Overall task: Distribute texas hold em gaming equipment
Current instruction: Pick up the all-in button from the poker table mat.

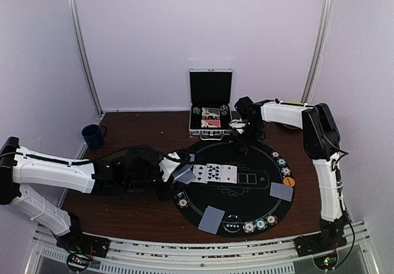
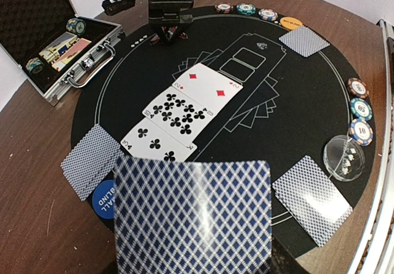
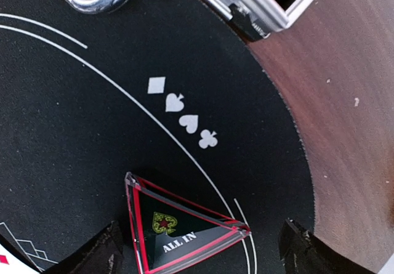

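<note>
My left gripper [image 1: 180, 174] is shut on a blue-diamond-backed playing card [image 2: 194, 215] that fills the bottom of the left wrist view and hides the fingers. It hovers at the left edge of the round black mat [image 1: 246, 191]. Three face-up cards [image 2: 184, 111] lie in a row at the mat's middle. Face-down cards [image 2: 91, 160] [image 2: 311, 199] [image 2: 305, 40] lie round the rim, with chips [image 2: 360, 111] beside them. My right gripper [image 3: 200, 258] stands open at the mat's far edge, a clear red-edged "ALL IN" triangle [image 3: 178, 225] lying between its fingertips.
The open silver case [image 1: 210, 104] stands behind the mat, holding card packs and chips. A dark blue mug [image 1: 93, 136] sits at the table's far left. A blue small-blind button [image 2: 104, 198], an orange button [image 2: 290, 23] and a clear round disc [image 2: 343, 157] rest on the mat.
</note>
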Controlling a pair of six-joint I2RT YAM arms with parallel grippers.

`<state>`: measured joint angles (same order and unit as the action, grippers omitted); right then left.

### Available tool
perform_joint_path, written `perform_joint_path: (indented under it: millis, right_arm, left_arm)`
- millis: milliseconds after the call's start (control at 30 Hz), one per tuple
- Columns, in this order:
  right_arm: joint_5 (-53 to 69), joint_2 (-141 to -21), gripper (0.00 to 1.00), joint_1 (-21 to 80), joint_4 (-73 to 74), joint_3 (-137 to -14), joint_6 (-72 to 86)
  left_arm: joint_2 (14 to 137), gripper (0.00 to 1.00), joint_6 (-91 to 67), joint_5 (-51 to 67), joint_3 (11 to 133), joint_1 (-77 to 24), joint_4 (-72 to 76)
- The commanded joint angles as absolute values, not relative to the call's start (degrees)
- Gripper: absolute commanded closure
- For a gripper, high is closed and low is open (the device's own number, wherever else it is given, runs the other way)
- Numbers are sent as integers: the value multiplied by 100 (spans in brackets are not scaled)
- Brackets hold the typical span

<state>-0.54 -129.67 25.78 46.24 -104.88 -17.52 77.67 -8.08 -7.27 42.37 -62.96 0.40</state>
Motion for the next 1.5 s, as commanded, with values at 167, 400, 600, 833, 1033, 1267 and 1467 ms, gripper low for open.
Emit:
perform_joint_path:
  millis: [167,400,600,833,1033,1267,1467]
  right_arm:
    - [599,-13342,20,2372,5124,-10925,-1601]
    - [711,-13416,25,2332,5175,-10959,-1459]
    - [896,-13470,26,2286,5210,-10966,-1459]
    - [999,-13610,34,2233,5223,-11011,-1399]
    - [1082,-13613,45,2232,5289,-11074,-1373]
    - [1195,-13094,50,2277,5213,-10852,-1273]
    - [1212,-12411,51,2678,5089,-10466,-1188]
  left_arm:
    - [7721,47,-820,-755,4263,-6302,370]
    - [7739,47,-810,-749,4271,-6302,369]
    - [7734,47,-816,-756,4268,-6302,369]
    - [7743,47,-816,-756,4271,-6302,372]
    - [7754,47,-815,-755,4271,-6302,374]
    - [7750,47,-816,-781,4271,-6302,374]
    - [7760,47,-819,-791,4274,-6302,370]
